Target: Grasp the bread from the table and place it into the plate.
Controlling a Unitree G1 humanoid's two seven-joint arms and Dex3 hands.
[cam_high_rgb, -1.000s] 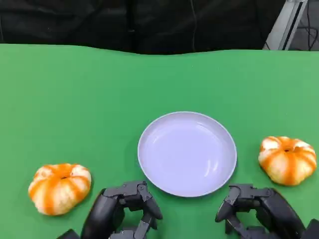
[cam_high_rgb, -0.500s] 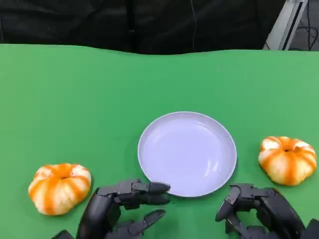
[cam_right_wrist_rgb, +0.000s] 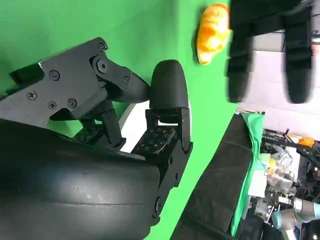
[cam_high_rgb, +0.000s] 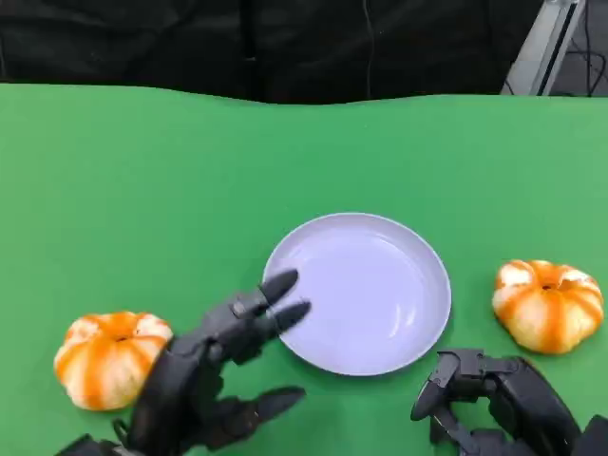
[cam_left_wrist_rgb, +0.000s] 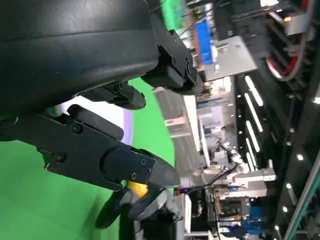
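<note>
Two orange-and-white pumpkin-shaped breads lie on the green table: the left bread [cam_high_rgb: 112,359] near the front left, the right bread [cam_high_rgb: 548,304] just right of the plate. The empty pale lavender plate [cam_high_rgb: 356,293] sits in the middle. My left hand [cam_high_rgb: 214,375] hovers between the left bread and the plate with its fingers spread, fingertips [cam_high_rgb: 280,283] over the plate's near-left rim, holding nothing. My right hand [cam_high_rgb: 494,399] stays low at the front right with its fingers curled in on nothing, just in front of the right bread. The right wrist view shows the left bread [cam_right_wrist_rgb: 214,27] beyond my left hand's blurred fingers [cam_right_wrist_rgb: 265,45].
The green cloth [cam_high_rgb: 171,190] stretches bare behind the plate to a dark backdrop. A metal frame [cam_high_rgb: 546,43] stands past the far right corner. The left wrist view shows a workshop room beyond the table.
My left hand has risen and spread its fingers, reaching forward to the plate's near-left rim. The right hand, both breads and the plate have stayed put.
</note>
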